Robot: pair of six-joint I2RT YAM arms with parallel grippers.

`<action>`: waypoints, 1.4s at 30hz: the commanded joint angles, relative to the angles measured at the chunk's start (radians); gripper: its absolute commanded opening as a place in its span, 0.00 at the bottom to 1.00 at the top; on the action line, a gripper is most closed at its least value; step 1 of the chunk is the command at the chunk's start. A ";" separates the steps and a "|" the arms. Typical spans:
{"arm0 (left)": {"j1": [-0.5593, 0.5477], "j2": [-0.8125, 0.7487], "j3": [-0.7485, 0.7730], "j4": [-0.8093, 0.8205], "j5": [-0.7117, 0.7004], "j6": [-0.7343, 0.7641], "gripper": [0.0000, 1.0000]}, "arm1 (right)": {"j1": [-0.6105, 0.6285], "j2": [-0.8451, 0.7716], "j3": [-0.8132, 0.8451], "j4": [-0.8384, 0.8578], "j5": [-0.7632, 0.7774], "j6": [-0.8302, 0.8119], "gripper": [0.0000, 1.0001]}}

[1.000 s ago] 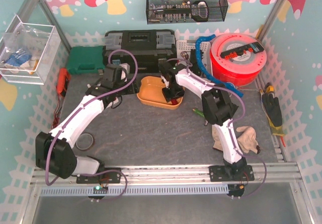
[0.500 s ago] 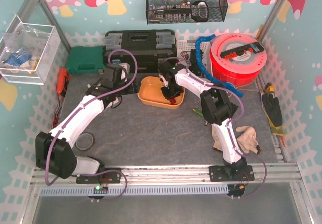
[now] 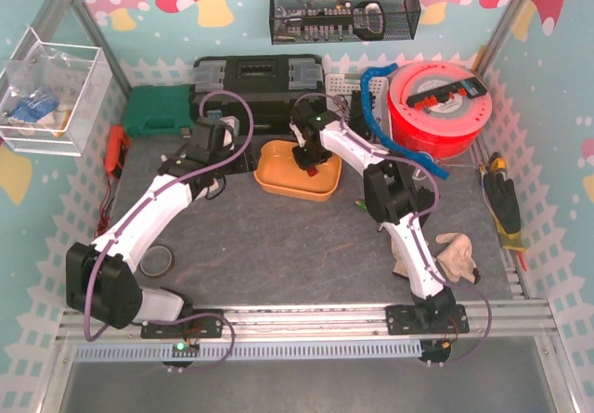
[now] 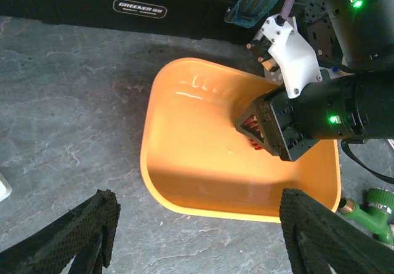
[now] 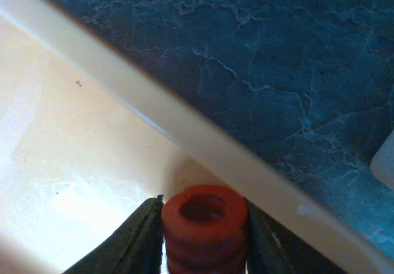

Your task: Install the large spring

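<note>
The large spring (image 5: 203,221) is a red coil, held end-on between my right gripper's (image 5: 204,240) black fingers (image 5: 143,240). That gripper is shut on it, just above the floor of the orange tray (image 5: 184,132) and close to its rim. From above, the right gripper (image 3: 308,160) hangs over the tray's (image 3: 275,179) back right part. The left wrist view shows red coils (image 4: 251,132) peeking from the right gripper's tip. My left gripper (image 4: 203,240) stands open and empty over the mat, just short of the tray's (image 4: 148,163) near rim.
A black toolbox (image 3: 260,79) and a green case (image 3: 158,111) line the back. A white fixture plate (image 3: 345,88) and a red spool (image 3: 436,107) stand back right. On the mat lie a tape roll (image 3: 156,261), a cloth (image 3: 455,255) and a green fitting (image 3: 364,207).
My right gripper has closed on the red spring and shifted slightly toward the back left of the tray. The left arm has stayed put.
</note>
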 commanded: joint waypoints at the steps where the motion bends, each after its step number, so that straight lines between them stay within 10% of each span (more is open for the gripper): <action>1: 0.003 0.011 0.032 -0.003 0.013 -0.010 0.73 | -0.001 0.018 0.020 -0.034 0.001 -0.011 0.41; 13: 0.003 0.011 0.029 -0.003 0.012 -0.008 0.73 | 0.000 -0.057 -0.130 0.001 -0.004 0.001 0.46; 25: 0.017 -0.002 0.038 -0.003 0.032 -0.065 0.73 | 0.000 -0.148 -0.165 0.080 -0.002 -0.047 0.12; 42: 0.083 -0.033 0.081 0.073 0.310 -0.187 0.70 | 0.005 -0.667 -0.674 0.761 -0.322 -0.290 0.00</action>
